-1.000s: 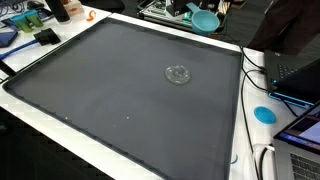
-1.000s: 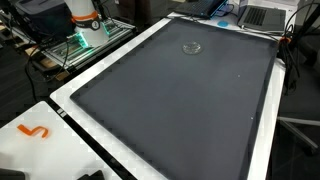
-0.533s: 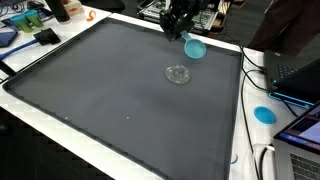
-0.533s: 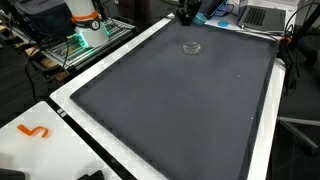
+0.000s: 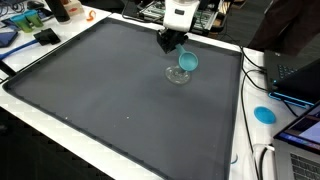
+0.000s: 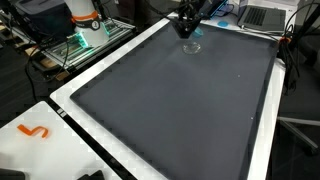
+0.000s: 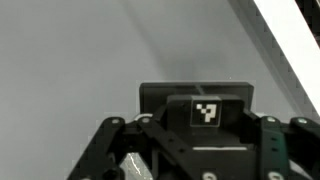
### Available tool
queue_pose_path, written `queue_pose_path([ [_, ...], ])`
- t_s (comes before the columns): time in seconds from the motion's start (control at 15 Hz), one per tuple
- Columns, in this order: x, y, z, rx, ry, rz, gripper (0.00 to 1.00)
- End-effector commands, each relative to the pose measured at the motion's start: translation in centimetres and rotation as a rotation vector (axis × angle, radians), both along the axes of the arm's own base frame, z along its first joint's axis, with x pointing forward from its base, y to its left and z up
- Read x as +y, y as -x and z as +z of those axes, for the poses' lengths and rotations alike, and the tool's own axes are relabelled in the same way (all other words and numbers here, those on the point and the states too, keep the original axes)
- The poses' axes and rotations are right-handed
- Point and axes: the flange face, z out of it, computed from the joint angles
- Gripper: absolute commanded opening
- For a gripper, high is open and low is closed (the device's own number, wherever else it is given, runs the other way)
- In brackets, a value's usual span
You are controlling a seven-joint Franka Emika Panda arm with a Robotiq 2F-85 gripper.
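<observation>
Dark grey mat (image 5: pixel 100 90) on a white table (image 5: pixel 244 105), with the gripper (image 5: pixel 178 48) above it
Its fingers are closed on a blue cup (image 5: pixel 188 62), tilted just over a clear round dish (image 5: pixel 178 76); wrist view shows a black-and-white square marker (image 7: pixel 206 110), no letters readable

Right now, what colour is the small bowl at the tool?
Light blue; the small plastic bowl shows best in an exterior view.
</observation>
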Motion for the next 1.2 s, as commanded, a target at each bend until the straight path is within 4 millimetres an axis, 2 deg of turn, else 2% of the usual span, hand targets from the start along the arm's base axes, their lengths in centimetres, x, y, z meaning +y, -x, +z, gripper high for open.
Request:
queue_pose_path([
  [0.0, 0.2, -0.6, -1.3, 0.004, 0.034, 0.009, 0.31],
  [0.53, -0.6, -1.7, -3.9, -0.046, 0.033, 0.023, 0.31],
  [0.93, -1.4, -1.8, -6.8, 0.017, 0.050, 0.015, 0.31],
  [1.13, -1.1, -1.4, -7.6, 0.064, 0.073, 0.027, 0.31],
])
